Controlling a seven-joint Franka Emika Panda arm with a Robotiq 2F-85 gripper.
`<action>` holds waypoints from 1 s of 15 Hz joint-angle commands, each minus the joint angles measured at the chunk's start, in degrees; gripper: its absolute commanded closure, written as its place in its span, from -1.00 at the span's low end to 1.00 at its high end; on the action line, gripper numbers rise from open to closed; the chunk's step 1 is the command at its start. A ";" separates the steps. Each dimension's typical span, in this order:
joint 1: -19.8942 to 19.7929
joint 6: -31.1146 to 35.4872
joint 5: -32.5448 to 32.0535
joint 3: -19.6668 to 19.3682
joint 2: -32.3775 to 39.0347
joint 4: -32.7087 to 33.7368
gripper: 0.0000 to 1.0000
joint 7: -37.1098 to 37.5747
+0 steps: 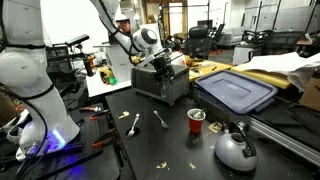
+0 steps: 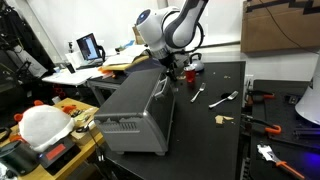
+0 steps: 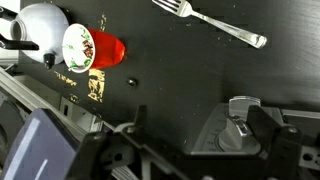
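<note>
In an exterior view, left to right on the black desk [image 1: 150, 150]: a silver metal fork [image 1: 160, 119], then the boxy silver metal toaster oven [image 1: 165, 86] with the claw [image 1: 158, 62] just above its top, a red plastic cup [image 1: 196, 121] and a round silver kettle [image 1: 234, 150]. The claw is fully open.

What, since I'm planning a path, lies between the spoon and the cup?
A fork lies between the spoon and the cup, clearest in an exterior view.
</note>
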 commanded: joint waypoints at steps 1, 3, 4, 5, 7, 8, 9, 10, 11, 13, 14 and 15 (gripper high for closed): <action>0.13 0.83 -0.97 -0.85 -0.74 0.18 -1.00 2.07; -0.46 0.92 0.91 -0.76 -0.67 0.47 -1.00 1.49; -0.82 1.01 2.03 -0.77 -0.66 0.61 -1.00 1.12; -0.99 1.01 2.94 -0.86 -0.67 0.71 -1.00 0.98; -1.31 1.03 5.08 -1.12 -0.63 0.90 -1.00 0.71; -1.45 1.10 6.11 -1.24 -0.60 0.96 -1.00 0.63; -1.65 1.15 7.16 -1.40 -0.56 1.00 -1.00 0.62; -1.80 1.27 8.23 -1.56 -0.53 1.01 -1.00 0.55; -1.90 1.34 9.16 -1.80 -0.52 1.04 -1.00 0.64; -2.31 1.72 11.43 -2.32 -0.57 1.03 -1.00 0.68; -2.59 1.96 12.63 -2.58 -0.60 1.04 -1.00 0.62; -2.80 2.24 13.81 -2.85 -0.63 1.05 -1.00 0.62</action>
